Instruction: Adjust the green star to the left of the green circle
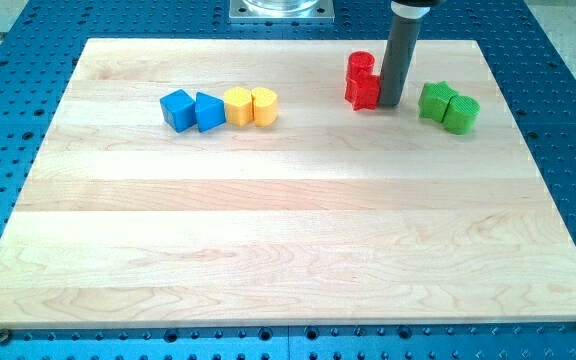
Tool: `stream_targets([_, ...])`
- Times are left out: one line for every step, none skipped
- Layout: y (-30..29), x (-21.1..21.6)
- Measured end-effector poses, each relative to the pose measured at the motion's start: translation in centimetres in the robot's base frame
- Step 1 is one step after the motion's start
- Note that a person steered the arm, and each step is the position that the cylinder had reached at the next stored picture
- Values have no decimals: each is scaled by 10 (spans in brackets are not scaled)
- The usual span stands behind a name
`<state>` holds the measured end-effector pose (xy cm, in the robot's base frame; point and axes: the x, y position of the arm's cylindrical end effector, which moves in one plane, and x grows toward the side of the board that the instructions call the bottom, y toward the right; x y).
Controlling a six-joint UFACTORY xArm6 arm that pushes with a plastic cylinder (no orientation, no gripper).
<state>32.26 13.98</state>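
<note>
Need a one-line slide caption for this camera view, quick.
My tip rests beside the red blocks, with the green star touching the green circle at the view's right.

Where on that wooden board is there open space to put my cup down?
The whole stretch of the board below the block row is bare. The top is crowded: blue and yellow blocks at left, red blocks, my tip and the green pair at right.

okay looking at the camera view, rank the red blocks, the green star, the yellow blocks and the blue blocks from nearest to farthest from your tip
From my tip:
1. Red blocks, touching its left.
2. Green star, to the right, beside the green circle.
3. Yellow blocks, farther left.
4. Blue blocks, farthest left.
</note>
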Motion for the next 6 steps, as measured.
stream_targets([4, 2])
stream_targets([6, 22])
stream_targets([36, 7])
stream_targets([62, -45])
stream_targets([78, -47])
stream_targets([84, -33])
